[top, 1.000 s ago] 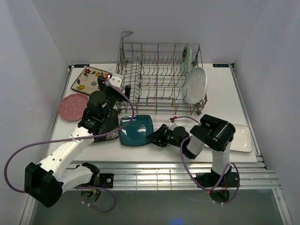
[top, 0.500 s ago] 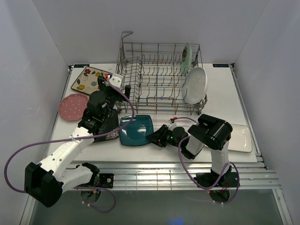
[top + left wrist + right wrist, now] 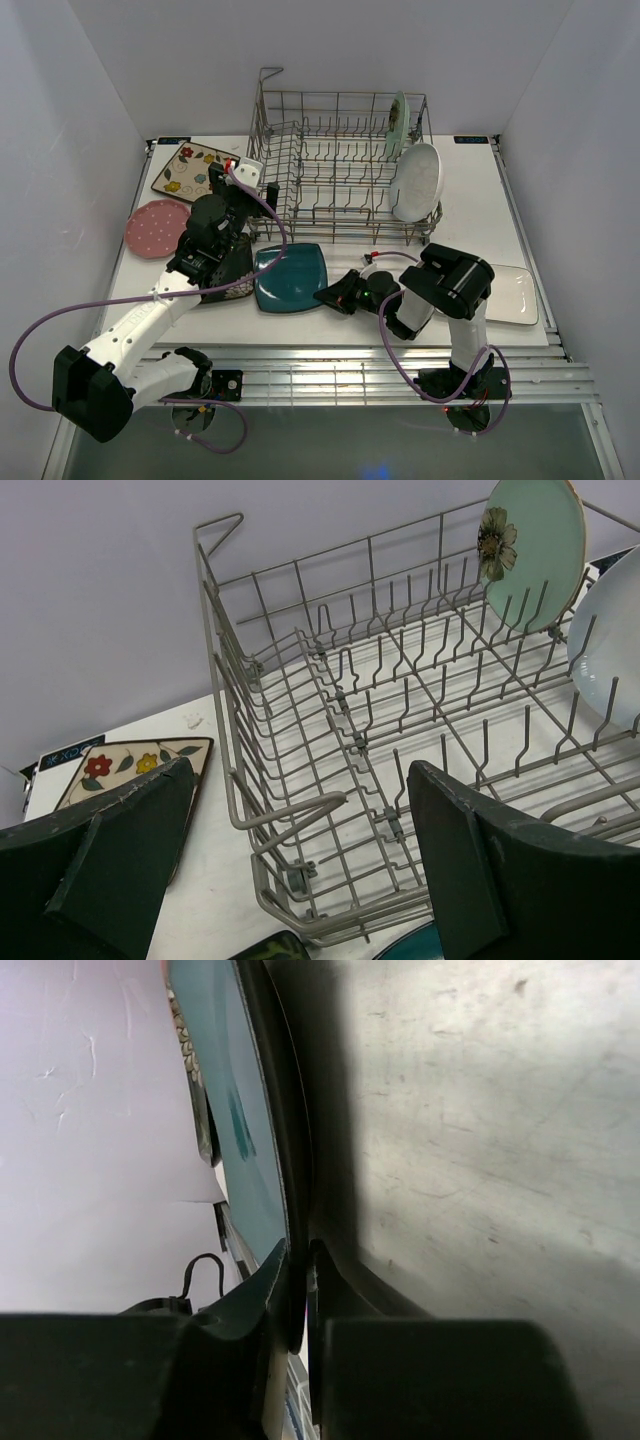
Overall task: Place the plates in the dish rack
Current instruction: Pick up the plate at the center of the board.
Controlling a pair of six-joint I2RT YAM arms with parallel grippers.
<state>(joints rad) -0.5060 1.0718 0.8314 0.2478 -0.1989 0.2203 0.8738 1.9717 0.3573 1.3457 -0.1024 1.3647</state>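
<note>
Risk, left: the teal plate, on the surface in front of the dish rack, may push the dark patterned plate just beside it.
Risk, right: the grip on the rim is thin, so the plate may slip or tilt when lifted.
Left hand: open, empty, raised near the rack's corner.
Right hand: low, nearly flat, closed on the teal rim.

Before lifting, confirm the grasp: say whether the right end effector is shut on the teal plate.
Shut: the right end effector pinches the rim of the teal plate between its fingers.
</note>
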